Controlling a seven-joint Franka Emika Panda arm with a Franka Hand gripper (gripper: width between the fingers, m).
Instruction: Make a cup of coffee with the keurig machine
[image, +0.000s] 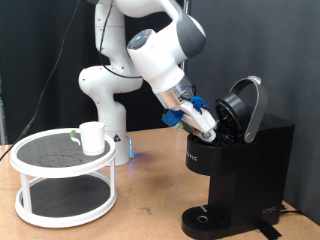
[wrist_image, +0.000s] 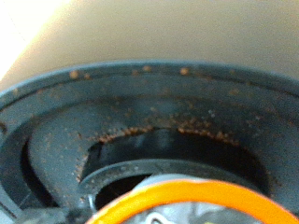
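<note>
Your gripper (image: 212, 122) is reaching into the mouth of the coffee maker (image: 240, 165), which stands at the desk's right edge in the exterior view with its lid (image: 250, 105) swung up, presumably so the pod chamber can be reached. From the wrist view you look straight down into that dark round chamber (wrist_image: 140, 140), flecked with coffee grounds, with an orange-rimmed object (wrist_image: 177, 201) close under the camera (I cannot tell whether it is a pod). The jaws are partly closed, most likely on that object. The white mug (image: 92, 138) sits on the top tier of the round white stand (image: 63, 180) near the desk's left edge, well apart from the machine.
</note>
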